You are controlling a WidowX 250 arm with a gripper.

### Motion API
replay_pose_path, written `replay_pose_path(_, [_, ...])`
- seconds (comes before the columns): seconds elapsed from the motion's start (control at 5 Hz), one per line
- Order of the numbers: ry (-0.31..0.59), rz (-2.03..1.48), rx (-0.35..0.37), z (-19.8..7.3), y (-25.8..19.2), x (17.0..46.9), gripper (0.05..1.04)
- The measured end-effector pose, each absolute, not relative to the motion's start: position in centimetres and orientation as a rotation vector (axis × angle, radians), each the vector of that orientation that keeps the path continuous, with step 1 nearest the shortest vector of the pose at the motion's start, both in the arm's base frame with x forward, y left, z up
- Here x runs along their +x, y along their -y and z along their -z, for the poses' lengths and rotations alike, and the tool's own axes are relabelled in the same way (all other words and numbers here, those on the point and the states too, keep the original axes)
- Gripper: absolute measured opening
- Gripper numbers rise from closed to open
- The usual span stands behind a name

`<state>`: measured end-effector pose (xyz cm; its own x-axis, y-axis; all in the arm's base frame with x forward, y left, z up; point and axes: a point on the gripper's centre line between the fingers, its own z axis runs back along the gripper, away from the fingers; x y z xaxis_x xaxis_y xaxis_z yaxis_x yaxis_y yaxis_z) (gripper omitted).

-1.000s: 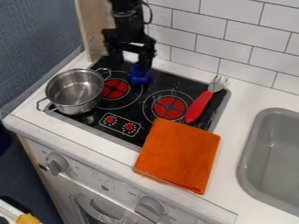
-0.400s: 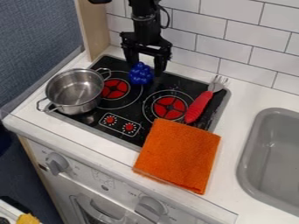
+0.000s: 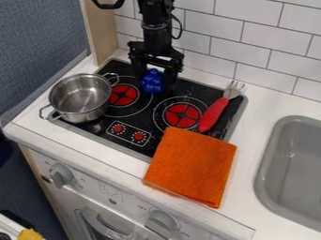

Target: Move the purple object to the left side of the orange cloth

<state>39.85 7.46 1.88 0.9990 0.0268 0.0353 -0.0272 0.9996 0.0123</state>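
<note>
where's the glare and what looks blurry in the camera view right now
camera view: shine on the metal pot; pale specks on the black stovetop, glare or marks, hard to say; blue object soft, its bumps partly smeared together

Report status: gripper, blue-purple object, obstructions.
Gripper open, astride blue-purple object. Object at rear of stovetop, not yet beside orange cloth. Pot and fork likely off the route.
</note>
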Motion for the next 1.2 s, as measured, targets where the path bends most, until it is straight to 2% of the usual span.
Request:
replay_pose_path(0.2, [0.038,-0.019,0.008,-1.8,-7.4,39.9,0.786])
replay_pose_path(0.4, [0.049,-0.009,-0.022,-2.1,-7.0,40.0,0.786])
replay_pose_path(0.6, [0.186,0.009,-0.051,-7.4,-6.0,40.3,0.786])
replay_pose_path(0.8, [0.235,0.129,-0.066,-9.9,-3.1,37.8,0.786])
replay_pose_path(1.0, [0.225,0.218,-0.06,-10.2,-1.3,33.8,0.786])
replay_pose_path(1.2, [0.202,0.349,-0.048,-9.2,0.3,29.3,0.786])
